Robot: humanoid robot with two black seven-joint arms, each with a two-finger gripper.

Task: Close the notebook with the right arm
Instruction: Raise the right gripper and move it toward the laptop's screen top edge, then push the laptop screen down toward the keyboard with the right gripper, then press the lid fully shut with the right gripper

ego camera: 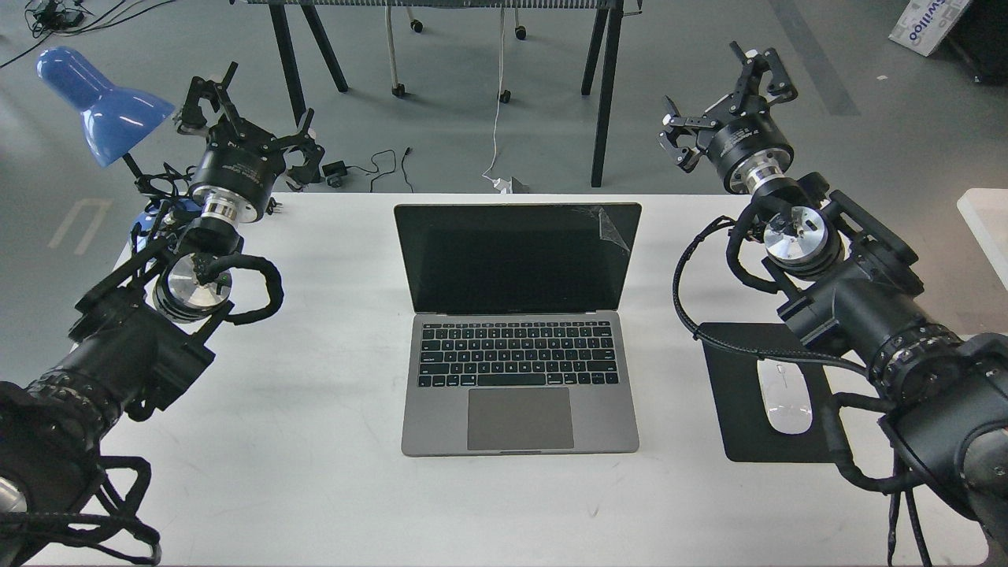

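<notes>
The notebook point(518, 331) is a space-grey laptop standing open in the middle of the white table, its black screen facing me and film peeling at the screen's top right corner. My right gripper point(720, 98) is open and empty, held high beyond the table's far edge, up and to the right of the screen's top right corner and apart from it. My left gripper point(240, 110) is open and empty at the far left, beside the blue lamp.
A black mouse pad point(768, 394) with a white mouse point(783, 398) lies right of the notebook, partly under my right arm and its cable. A blue desk lamp point(98, 102) stands at the far left. Black table legs point(602, 87) stand behind the white table point(315, 472).
</notes>
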